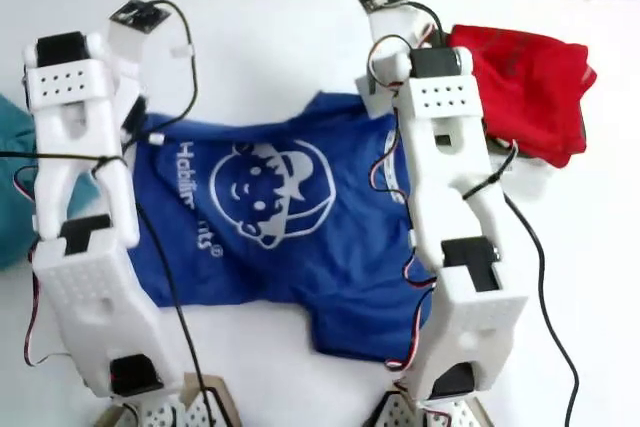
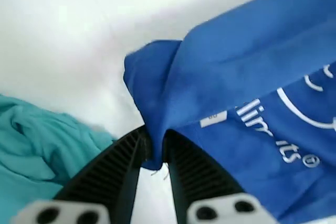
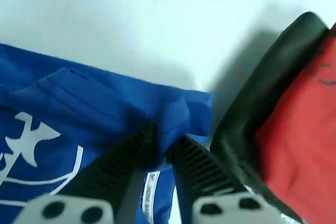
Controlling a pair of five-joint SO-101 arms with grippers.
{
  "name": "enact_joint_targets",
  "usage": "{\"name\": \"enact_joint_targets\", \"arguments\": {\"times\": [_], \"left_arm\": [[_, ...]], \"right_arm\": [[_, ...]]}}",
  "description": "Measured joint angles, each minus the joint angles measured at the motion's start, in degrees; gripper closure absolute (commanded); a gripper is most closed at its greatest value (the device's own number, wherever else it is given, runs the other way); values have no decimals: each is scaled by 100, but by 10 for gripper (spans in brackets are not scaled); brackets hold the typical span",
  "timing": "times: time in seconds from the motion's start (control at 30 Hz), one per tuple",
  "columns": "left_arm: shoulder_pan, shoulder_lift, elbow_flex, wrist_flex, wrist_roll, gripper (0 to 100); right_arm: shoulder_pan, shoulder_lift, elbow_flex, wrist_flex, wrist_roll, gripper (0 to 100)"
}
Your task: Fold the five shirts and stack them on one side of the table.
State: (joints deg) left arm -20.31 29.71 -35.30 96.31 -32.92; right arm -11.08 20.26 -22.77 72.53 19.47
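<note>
both arms are white printed plastic shells with blocky black servo motors at the joints. in the high view the left arm (image 1: 85, 247) has a grid of small round holes on its block at 10 o'clock; the right arm (image 1: 455, 207) shows the same dotted grid towards 1 o'clock. a small dark circuit board (image 1: 140, 15) tops each wrist. thin black cables (image 1: 540, 247) loop along both arms, with red and white wires (image 1: 385, 162) beside the links. the left gripper (image 2: 155, 135) has black ribbed fingers on white mounts with dark round screw holes; the right gripper (image 3: 165, 135) is alike.
</note>
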Motion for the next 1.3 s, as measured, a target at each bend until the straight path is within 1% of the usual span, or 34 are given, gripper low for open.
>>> {"name": "enact_joint_targets", "arguments": {"times": [0.1,0.17,0.27,0.33,0.47,0.67,0.8,0.93,1.03,1.17,1.3], "left_arm": [[0,0,-123,352,0,975],[0,-26,-132,448,0,975],[0,-448,246,484,-35,975],[0,-914,738,492,-211,975],[18,-1996,2092,440,-396,975],[18,-3499,4290,-202,-422,975],[18,-4211,5363,-404,-615,975],[18,-4703,6127,-492,-844,975],[18,-4870,6637,-765,-897,975],[18,-4888,7270,-1160,-897,975],[18,-4888,7622,-1424,-897,975]], "right_arm": [[0,-53,0,299,0,978],[0,-220,0,545,0,978],[-9,-563,18,862,0,978],[-18,-879,281,932,-79,978],[-18,-1776,1433,914,-158,978],[-18,-4000,4097,334,-88,978],[-35,-5688,5732,255,26,978],[-35,-7024,6752,422,35,978],[-35,-7516,7288,492,132,978],[-35,-7692,7771,545,703,978],[-35,-7736,8132,545,1231,978]]}}
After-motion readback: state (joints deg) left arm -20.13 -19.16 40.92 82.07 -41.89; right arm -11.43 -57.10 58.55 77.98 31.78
